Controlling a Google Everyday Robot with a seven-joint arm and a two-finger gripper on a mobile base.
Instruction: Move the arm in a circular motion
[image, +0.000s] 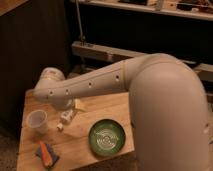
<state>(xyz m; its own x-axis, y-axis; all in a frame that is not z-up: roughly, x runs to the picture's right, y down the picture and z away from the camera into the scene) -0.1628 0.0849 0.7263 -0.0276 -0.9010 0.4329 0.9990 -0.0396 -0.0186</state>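
Note:
The off-white arm (125, 80) fills the right side of the camera view and reaches left across the back of the wooden table (75, 152). A row of small dark holes runs along its forearm. Its rounded wrist joint (49, 82) hangs over the table's back left part, above a clear plastic cup (37, 121). The gripper is mostly hidden below this wrist, but a pale yellow finger shows.
A green bowl (106, 137) sits at the table's front right. A blue-and-orange item (46, 154) lies at the front left. A white bottle lies mid-table. A metal rack (100, 51) stands behind.

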